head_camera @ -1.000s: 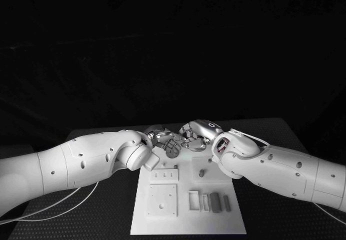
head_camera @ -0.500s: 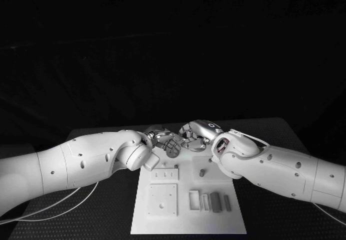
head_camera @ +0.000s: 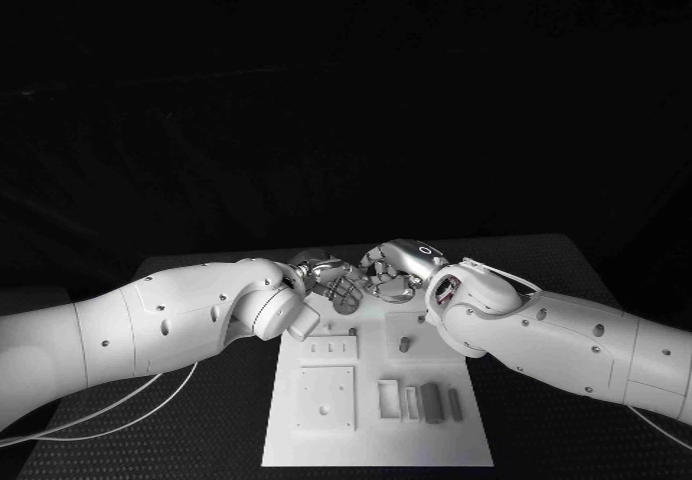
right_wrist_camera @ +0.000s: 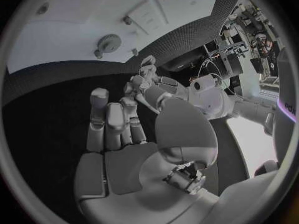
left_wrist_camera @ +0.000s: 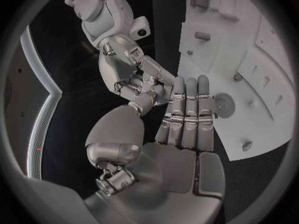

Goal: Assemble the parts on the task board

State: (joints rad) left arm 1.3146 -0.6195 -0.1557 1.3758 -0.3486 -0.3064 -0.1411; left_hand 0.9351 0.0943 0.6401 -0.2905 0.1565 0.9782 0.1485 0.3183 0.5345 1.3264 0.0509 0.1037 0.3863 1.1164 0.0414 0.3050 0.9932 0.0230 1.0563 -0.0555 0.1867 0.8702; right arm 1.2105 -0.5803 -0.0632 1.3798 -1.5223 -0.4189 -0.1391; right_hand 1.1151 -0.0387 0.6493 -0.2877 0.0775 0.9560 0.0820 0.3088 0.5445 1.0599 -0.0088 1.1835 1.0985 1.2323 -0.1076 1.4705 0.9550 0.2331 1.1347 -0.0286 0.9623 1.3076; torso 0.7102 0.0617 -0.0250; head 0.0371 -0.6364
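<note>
While my two white arms reach in over the dark, fine-textured counter [head_camera: 534, 270], my silver left hand [head_camera: 326, 277] and my silver right hand [head_camera: 392, 268] meet fingertip to fingertip above the far end of the flat white rectangular task board [head_camera: 378, 440]. Whether either hand pinches anything I cannot tell: the left wrist view shows my left fingers [left_wrist_camera: 190, 109] straight and pressed together, the right hand's curled fingertips touching them. The board lies lengthwise mid-counter. On its near part sit a white square plate with a centre hole [head_camera: 326, 398], a white slotted block [head_camera: 330, 350], and a row of upright grey bar-shaped parts [head_camera: 431, 404]; a small grey peg [head_camera: 405, 346] stands farther up. Beyond the counter the room is black.
</note>
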